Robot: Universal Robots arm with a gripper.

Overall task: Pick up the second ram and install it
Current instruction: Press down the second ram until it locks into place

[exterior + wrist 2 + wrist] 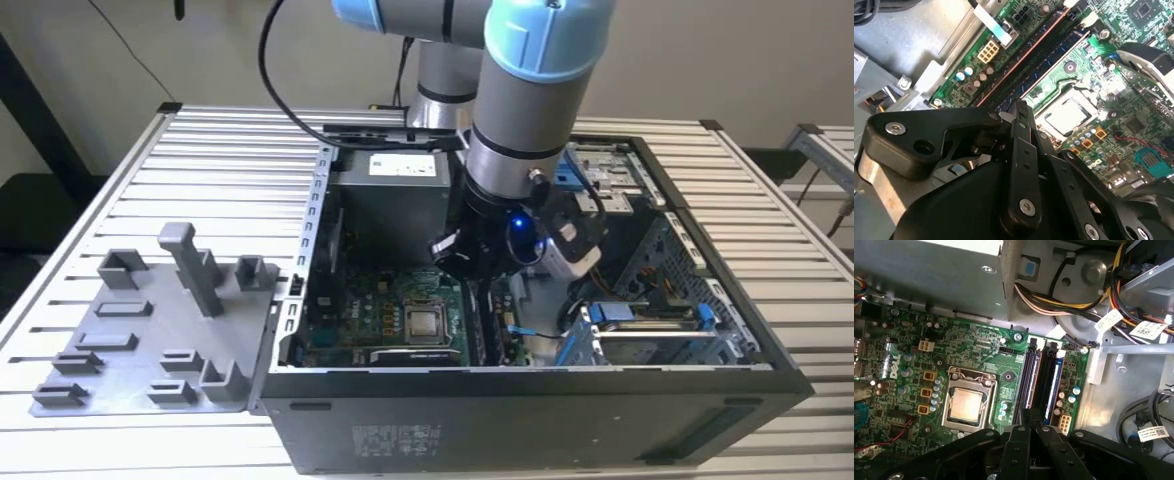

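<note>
we are at the install step; our gripper (1029, 427) hovers inside the computer case (534, 420), over the memory slots (1040, 377); jaws look closed together, whether they pinch the second ram we cannot tell; next, we judge, calls for slot alignment.

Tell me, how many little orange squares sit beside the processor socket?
3: the orange squares stand in a row along one side of the processor socket. None seems hidden.
</note>
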